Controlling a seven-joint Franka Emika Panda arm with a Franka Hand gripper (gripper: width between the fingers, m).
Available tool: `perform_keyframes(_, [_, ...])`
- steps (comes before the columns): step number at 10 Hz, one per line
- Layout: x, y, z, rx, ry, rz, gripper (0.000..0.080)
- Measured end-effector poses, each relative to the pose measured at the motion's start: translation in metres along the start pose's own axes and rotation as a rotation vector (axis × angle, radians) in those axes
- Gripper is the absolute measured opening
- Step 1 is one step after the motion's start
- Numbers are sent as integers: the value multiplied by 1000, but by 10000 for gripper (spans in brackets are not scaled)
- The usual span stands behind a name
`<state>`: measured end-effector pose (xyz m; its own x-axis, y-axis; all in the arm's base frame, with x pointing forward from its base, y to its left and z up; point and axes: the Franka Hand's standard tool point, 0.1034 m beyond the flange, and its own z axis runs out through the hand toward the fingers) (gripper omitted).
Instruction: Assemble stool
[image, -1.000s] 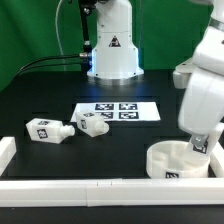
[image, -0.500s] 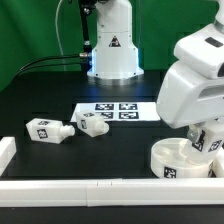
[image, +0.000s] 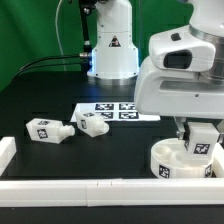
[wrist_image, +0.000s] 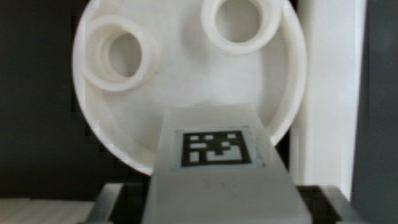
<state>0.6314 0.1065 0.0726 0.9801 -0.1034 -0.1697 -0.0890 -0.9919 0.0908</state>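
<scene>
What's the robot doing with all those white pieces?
It's building a stool. The gripper holds one tagged leg over the round seat, close to its open sockets. Two spare legs lie loose on the table beside the marker board, not yet fitted.

The table is black. One leg lies at the middle left, with a second leg just beside it. The marker board lies flat in the middle. The seat sits at the lower right. A white rail runs along the bottom edge.
</scene>
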Motion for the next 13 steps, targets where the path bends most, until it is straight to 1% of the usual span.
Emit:
perform_keyframes(2, [1, 0, 0, 2, 2, 133, 334])
perform_keyframes(3, [4, 1, -1, 24, 29, 296, 334])
perform_keyframes(4, [7, 1, 0, 82, 51, 485, 334])
perform_keyframes(5, [9, 3, 1, 181, 73, 668, 334])
perform_keyframes(6, [10, 8, 2, 333, 87, 839, 334])
perform_keyframes(7, [5, 9, 3, 352, 66, 928, 334])
perform_keyframes(9, [5, 7, 3, 357, 55, 1003, 334])
perform_keyframes(10, [5, 5, 4, 379, 17, 1170, 334])
perform_keyframes(12, [5, 2, 5, 437, -54, 1499, 334])
perform_keyframes(13, [7, -1, 3, 491, -80, 1693, 334])
